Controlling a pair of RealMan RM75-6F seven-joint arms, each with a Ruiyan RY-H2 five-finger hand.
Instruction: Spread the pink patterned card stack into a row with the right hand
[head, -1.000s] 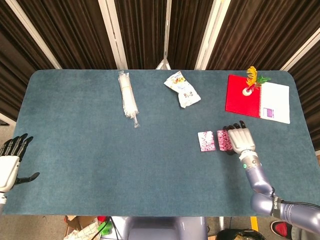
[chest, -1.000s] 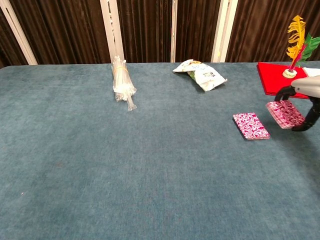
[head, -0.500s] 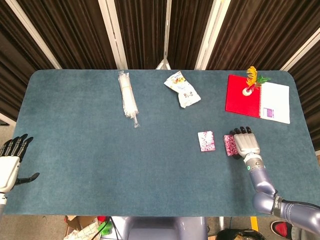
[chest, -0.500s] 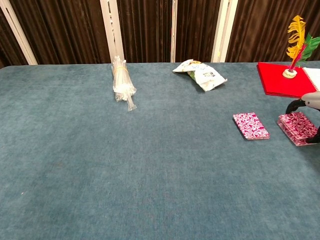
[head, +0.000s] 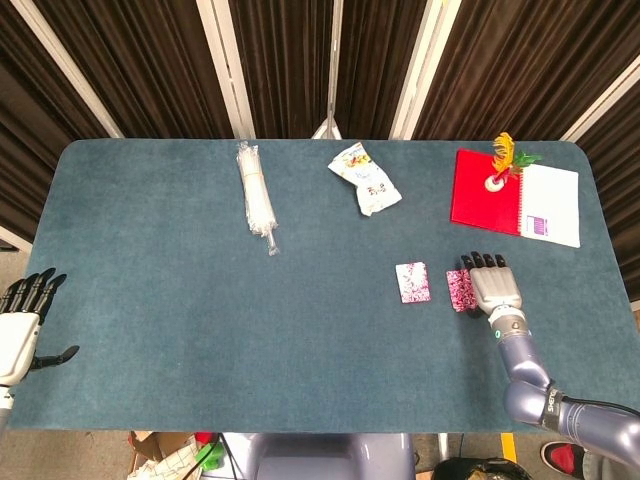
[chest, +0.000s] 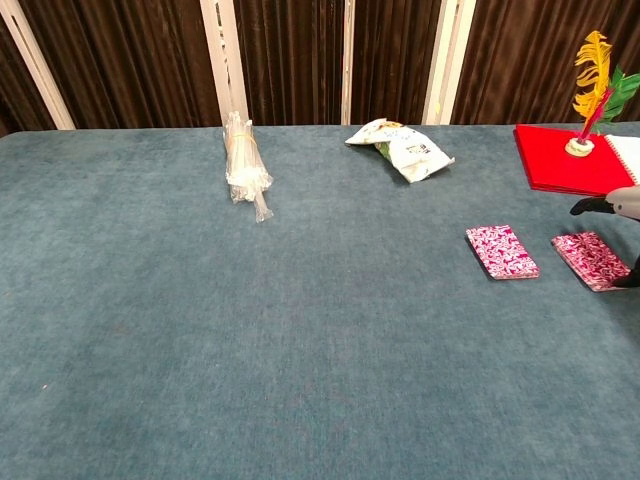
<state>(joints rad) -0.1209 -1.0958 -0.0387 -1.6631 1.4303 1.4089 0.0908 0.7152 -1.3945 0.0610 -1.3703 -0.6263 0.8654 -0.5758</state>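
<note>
The blue felt counter (head: 300, 330) carried everything. At its far right corner lay a red notebook (head: 485, 190), open to a white page, with a small feathered ornament (head: 503, 160) standing on it. A long clear plastic-wrapped bundle (head: 256, 197) lay toward the far left, and a crumpled snack packet (head: 366, 178) sat near the far middle.

The right robot hand (head: 491, 287) lay palm down at the near right, fingers extended, its inner edge touching a part of the pink patterned cards (head: 460, 290). A second earlier that part was lifted and tilted in the fingers, close beside the rest of the pink patterned card stack (head: 413, 282); half a second ago it was nearly down; at this moment it lay flat on the felt, with a clear gap of bare felt between the two piles. In the chest view the right-hand pile (chest: 592, 260) sat flat, with only dark fingertips at the frame edge. Whether the fingers were pressing it or merely resting beside it could not be told.

So the stack had been split and one part set down to the right: a first step toward a row, I judge, with both piles not yet fanned out.

The left robot hand (head: 22, 320) hung open, empty, off the counter's near left edge
</note>
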